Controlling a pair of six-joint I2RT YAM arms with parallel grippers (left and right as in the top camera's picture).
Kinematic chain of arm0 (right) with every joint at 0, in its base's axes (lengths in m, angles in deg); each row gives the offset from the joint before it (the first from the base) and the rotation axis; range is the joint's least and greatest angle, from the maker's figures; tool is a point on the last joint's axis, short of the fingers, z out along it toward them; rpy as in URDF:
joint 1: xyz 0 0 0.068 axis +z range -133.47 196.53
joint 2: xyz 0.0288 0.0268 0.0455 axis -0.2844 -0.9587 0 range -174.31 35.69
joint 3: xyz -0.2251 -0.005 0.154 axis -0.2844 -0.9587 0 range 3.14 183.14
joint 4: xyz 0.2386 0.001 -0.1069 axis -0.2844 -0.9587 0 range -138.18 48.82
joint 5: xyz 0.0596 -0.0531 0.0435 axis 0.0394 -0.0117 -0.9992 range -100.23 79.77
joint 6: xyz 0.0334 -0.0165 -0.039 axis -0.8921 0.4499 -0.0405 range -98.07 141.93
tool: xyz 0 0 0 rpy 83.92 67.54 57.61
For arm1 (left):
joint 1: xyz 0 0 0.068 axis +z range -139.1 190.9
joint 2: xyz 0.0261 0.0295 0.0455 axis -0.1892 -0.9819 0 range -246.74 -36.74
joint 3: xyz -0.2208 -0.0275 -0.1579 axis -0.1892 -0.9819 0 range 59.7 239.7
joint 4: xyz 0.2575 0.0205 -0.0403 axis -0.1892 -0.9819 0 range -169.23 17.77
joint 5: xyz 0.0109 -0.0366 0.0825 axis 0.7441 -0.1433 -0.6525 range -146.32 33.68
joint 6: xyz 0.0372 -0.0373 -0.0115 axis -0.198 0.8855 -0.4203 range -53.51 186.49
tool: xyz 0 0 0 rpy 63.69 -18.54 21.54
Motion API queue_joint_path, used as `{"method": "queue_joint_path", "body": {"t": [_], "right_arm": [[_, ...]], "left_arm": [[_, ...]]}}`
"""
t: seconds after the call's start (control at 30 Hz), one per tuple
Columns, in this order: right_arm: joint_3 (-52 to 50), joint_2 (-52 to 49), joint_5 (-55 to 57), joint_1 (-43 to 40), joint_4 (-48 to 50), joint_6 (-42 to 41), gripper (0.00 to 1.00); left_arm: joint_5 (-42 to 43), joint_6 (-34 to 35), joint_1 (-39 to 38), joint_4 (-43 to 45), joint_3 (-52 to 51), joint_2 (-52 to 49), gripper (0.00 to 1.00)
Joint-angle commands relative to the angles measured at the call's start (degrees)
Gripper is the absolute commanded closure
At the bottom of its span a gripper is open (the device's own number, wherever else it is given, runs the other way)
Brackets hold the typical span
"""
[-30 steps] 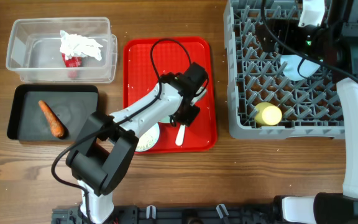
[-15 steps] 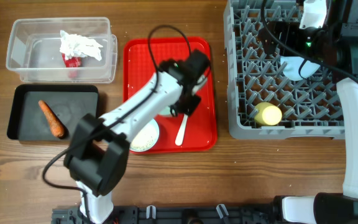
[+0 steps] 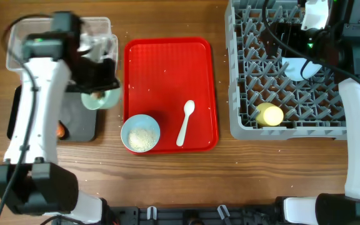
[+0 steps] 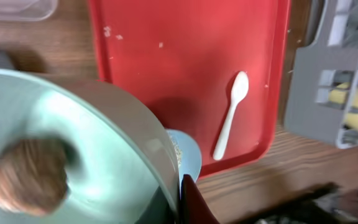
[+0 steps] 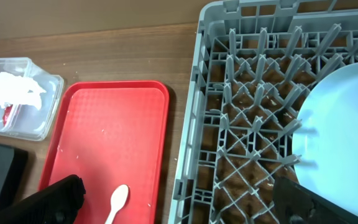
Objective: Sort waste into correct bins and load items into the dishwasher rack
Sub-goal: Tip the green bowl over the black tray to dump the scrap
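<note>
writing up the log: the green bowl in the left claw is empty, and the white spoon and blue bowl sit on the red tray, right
Not quite: the green bowl is not empty. The left wrist view shows a small brown food scrap lying inside it. The rest holds: the white spoon and the blue bowl sit on the red tray.

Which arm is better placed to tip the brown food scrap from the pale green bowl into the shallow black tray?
Left. The left gripper holds the pale green bowl, scrap inside, at the black tray's edge; the right arm is over the grey plastic rack.
</note>
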Motion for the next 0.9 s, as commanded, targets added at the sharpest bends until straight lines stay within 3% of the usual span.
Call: {"method": "queue_joint_path", "body": {"t": [0.0,0.23,0.57,0.87], "right_arm": [[-0.26,-0.31,0.39,-0.09,-0.13,0.79,0.00],[-0.26,-0.31,0.37,-0.09,-0.17,0.72,0.00],[-0.26,-0.31,0.37,-0.07,-0.09,0.68,0.00],[-0.26,-0.31,0.37,-0.07,-0.17,0.76,0.00]], "left_arm": [[14.78,-11.21,10.27,0.02,-5.84,0.50,0.96],[31.91,-18.84,27.19,7.17,-17.77,0.42,0.96],[60.98,-18.86,41.68,21.11,-28.72,-2.34,0.96],[65.42,-18.64,42.51,26.25,-29.00,-14.47,0.96]]}}
